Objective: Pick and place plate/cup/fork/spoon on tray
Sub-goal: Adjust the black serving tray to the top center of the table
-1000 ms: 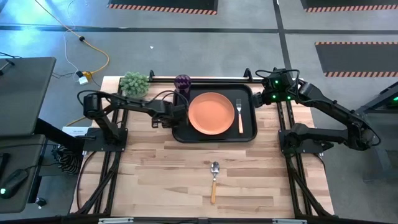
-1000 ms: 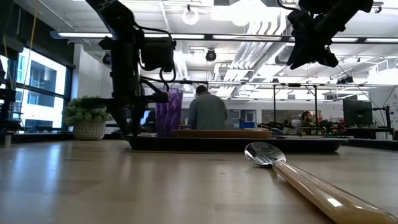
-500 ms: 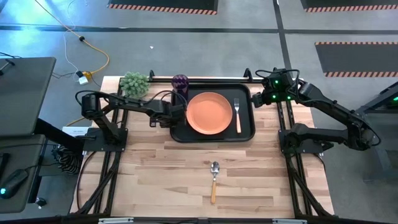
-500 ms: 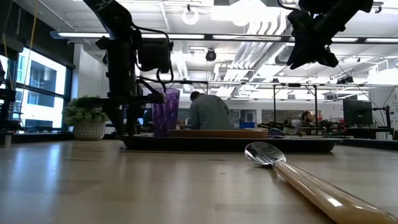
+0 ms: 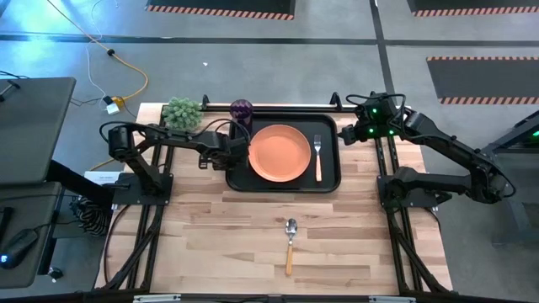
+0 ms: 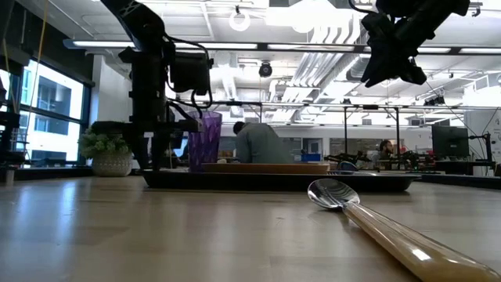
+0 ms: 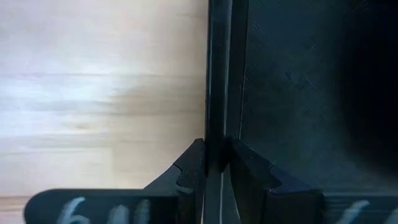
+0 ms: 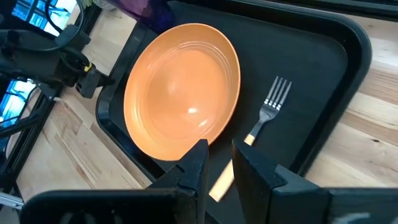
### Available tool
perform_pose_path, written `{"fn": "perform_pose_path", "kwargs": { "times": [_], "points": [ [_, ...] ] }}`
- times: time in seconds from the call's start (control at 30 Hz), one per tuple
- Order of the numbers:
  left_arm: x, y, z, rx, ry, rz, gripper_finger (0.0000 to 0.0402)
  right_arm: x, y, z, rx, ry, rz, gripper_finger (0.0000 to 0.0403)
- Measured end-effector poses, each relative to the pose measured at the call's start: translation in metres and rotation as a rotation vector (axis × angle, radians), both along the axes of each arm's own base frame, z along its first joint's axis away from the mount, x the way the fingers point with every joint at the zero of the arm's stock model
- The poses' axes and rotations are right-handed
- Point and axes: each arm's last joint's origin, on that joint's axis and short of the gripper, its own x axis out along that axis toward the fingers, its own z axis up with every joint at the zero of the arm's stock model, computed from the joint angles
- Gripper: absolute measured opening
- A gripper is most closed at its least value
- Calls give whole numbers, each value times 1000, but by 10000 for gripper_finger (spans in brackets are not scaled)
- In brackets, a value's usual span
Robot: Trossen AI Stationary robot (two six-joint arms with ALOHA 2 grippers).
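Black rectangular tray (image 5: 238,180) with rounded corners and a raised rim sits at the far middle of the wooden surface (image 5: 210,244). On it: round shallow orange plate (image 5: 279,152), plain, filling most of the tray's middle; fork (image 5: 317,155) with silver tines and slim orange-pink handle lying just beside the plate on the right-arm side, tines toward the far edge. Dark purple ribbed cup (image 5: 242,110) stands upright at the tray's far corner on the left-arm side; can't tell whether it is inside the rim or just outside. Spoon (image 5: 290,243), silver bowl and yellowish-tan handle, lies alone on the surface near the front edge, well apart from the tray.

Left gripper (image 7: 217,163) is low at the tray's edge on the left-arm side, fingers (image 7: 193,168) pinched on the tray rim. Right gripper (image 8: 217,163) hangs high over the tray's far right corner, looking down on plate and fork, fingers nearly together with a narrow gap, gripping nothing.

Green fuzzy plant ball (image 5: 182,113) in a pot at the far left corner. A person (image 6: 262,143) shows in the room behind.
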Motion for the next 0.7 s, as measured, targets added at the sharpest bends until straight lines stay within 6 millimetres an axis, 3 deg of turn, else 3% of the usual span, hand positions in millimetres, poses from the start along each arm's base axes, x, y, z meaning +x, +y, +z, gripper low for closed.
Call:
{"fn": "perform_pose_path", "kwargs": {
  "times": [0.23,0.7],
  "points": [
    [-6,10,3,10,3,22,51,0,0,0,0,0,0,64],
    [-3,10,4,14,-28,20,60,0,0,0,0,0,0,64]
  ]
}}
